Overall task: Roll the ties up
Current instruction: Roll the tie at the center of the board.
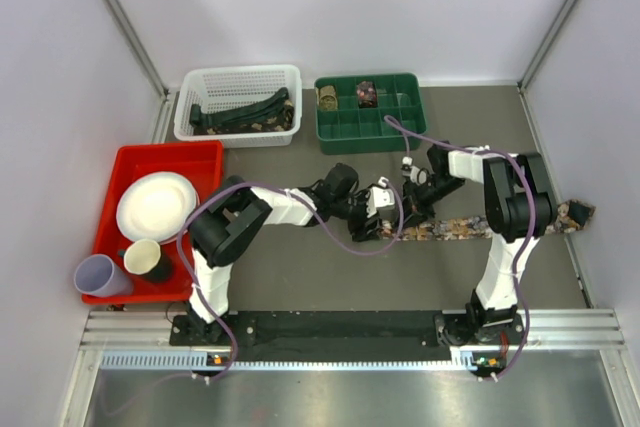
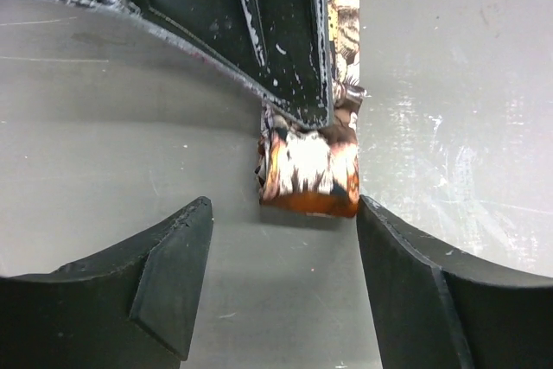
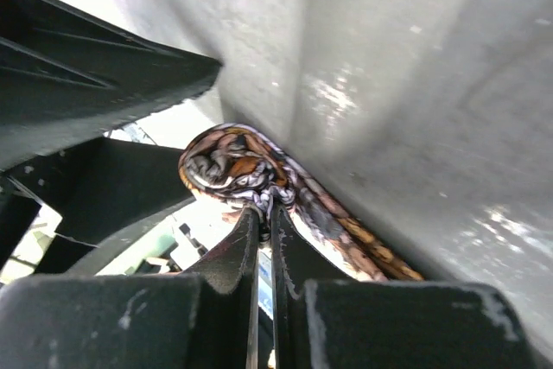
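Note:
A brown-red floral tie (image 1: 470, 227) lies flat across the table's right half, its left end rolled into a small coil (image 2: 307, 174). My right gripper (image 3: 270, 200) is shut on that coil (image 3: 229, 162), pinching the fabric between its fingertips; its black fingers (image 2: 285, 41) reach down onto the coil in the left wrist view. My left gripper (image 2: 283, 224) is open, its jaws just in front of the coil on either side, the right finger (image 2: 406, 274) close to the coil's edge. In the top view both grippers meet at the coil (image 1: 388, 229).
A white basket (image 1: 190, 107) at the back holds a dark tie (image 1: 245, 112). A green compartment tray (image 1: 395, 127) holds two rolled ties (image 1: 367, 93). A red tray (image 1: 200, 157) at left carries a plate (image 1: 155, 205) and cups. Purple cables (image 1: 330, 222) loop by the arms.

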Controlling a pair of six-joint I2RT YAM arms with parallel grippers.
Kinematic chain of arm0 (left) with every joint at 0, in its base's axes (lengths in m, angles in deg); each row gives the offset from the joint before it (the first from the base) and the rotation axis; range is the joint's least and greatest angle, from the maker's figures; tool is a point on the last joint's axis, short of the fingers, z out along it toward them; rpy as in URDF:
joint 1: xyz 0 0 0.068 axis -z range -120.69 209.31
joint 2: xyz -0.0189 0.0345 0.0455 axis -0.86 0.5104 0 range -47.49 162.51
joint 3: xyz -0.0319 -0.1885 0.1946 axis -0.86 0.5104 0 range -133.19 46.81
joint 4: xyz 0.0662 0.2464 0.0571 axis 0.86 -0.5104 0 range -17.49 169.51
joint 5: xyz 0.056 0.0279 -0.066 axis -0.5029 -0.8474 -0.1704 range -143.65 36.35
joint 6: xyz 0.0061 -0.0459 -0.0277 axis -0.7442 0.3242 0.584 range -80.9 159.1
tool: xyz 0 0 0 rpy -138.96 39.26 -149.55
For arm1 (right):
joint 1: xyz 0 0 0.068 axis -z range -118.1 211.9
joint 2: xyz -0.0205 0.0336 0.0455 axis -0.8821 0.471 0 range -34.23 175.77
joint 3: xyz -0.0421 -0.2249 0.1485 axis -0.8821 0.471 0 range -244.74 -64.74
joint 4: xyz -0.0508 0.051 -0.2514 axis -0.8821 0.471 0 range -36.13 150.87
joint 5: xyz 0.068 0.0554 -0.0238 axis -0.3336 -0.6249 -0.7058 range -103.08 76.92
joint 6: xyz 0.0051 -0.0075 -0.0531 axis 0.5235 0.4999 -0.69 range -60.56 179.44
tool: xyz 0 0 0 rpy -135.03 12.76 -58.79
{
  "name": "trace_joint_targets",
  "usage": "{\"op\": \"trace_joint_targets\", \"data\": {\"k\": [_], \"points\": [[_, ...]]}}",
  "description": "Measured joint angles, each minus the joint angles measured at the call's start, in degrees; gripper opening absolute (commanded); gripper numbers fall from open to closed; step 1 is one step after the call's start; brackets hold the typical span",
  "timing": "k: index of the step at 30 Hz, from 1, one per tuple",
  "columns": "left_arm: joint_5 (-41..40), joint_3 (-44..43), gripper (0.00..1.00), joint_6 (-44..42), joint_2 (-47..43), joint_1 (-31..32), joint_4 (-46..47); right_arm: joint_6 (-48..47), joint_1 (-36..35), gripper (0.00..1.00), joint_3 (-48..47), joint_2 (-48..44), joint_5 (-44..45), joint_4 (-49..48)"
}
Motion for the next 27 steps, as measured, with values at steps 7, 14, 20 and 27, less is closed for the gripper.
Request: {"op": "trace_joint_targets", "data": {"k": [7, 14, 20, 27], "points": [[4.5, 2.1, 0.74, 3.5, 1.9, -0.5, 9.6, 0.1, 0.3, 0.0, 0.0, 0.1, 1.8, 0.7], [6.9, 2.2, 0.59, 6.6, 5.3, -0.1, 18.2, 2.8, -0.6, 0.0, -0.8, 0.1, 4.9, 1.5], [7.5, 2.1, 0.33, 6.4, 6.3, 1.1, 20.1, 3.4, -0.9, 0.01, -1.6, 0.5, 5.7, 2.4], [2.7, -2.5, 0.16, 1.1, 4.5, 2.3, 6.6, 1.7, -0.6, 0.44, -2.8, 0.9, 5.5, 3.8]]}}
